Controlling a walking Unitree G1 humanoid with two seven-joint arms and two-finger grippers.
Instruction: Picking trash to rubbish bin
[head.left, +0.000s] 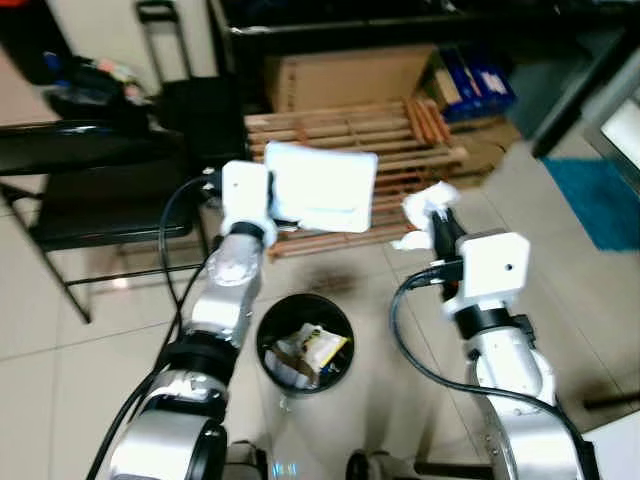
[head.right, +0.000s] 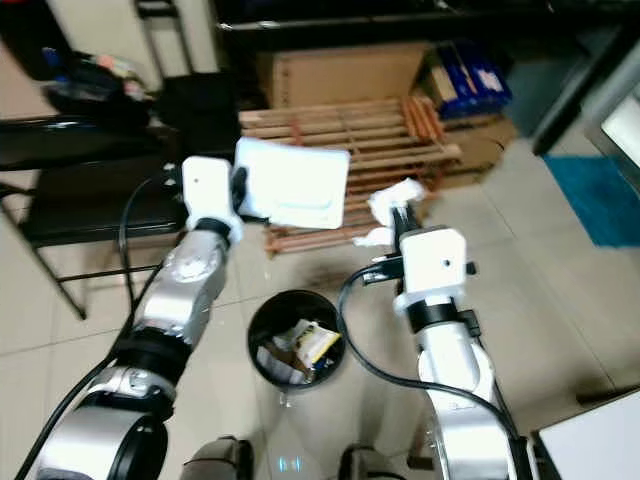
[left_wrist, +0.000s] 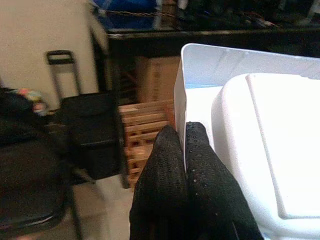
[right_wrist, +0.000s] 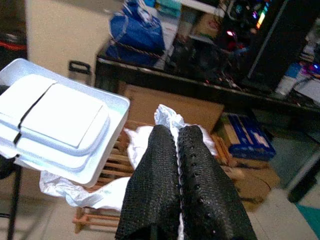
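Trash is in both my claws, and I am holding it up over the floor. My left claw (left_wrist: 186, 150) is pinching the edge of a white plastic tray (head.left: 322, 188), with its two black fingers squeezed together on the thin rim. The tray is hanging in the air, up in front of a wooden slat rack (head.left: 350, 135). My right claw (right_wrist: 177, 150) is squeezed tight on a crumpled white tissue (head.left: 428, 205), and bits of it are poking out past the fingertips.

The black rubbish bin (head.left: 305, 343) is standing on the floor tiles between my two arms, lower down and closer to me. It already has some wrappers (head.left: 315, 350) inside.

I think I am at the carrying part: both things are picked up, but not dropped yet. Neither one is above the bin's mouth right now; both are farther out than it. Next I think I need to pull each claw back over the round opening, then let go. The tray is wide beside that mouth, so tipping it on edge may help it go in.
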